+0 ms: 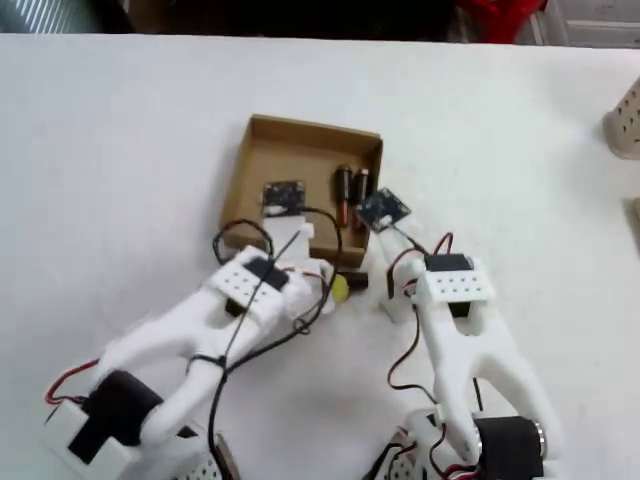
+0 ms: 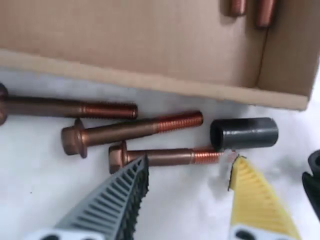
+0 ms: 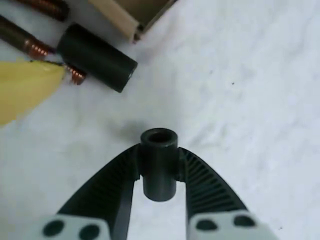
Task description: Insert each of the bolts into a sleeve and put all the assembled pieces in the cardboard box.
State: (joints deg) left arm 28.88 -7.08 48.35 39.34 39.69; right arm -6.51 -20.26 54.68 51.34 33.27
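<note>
We record a white table [image 1: 120,150] that takes up nearly the whole high view, its top matte and faintly mottled, evenly lit so that the shadows on it are soft and short. Beyond its far edge the room is dark; there we note a pale ribbed surface [image 1: 45,14] at the far left, and a red object [image 1: 497,14] beside a light grey panel [image 1: 590,22] at the far right. A beige perforated piece [image 1: 626,122] stands on the table at its right edge.
</note>
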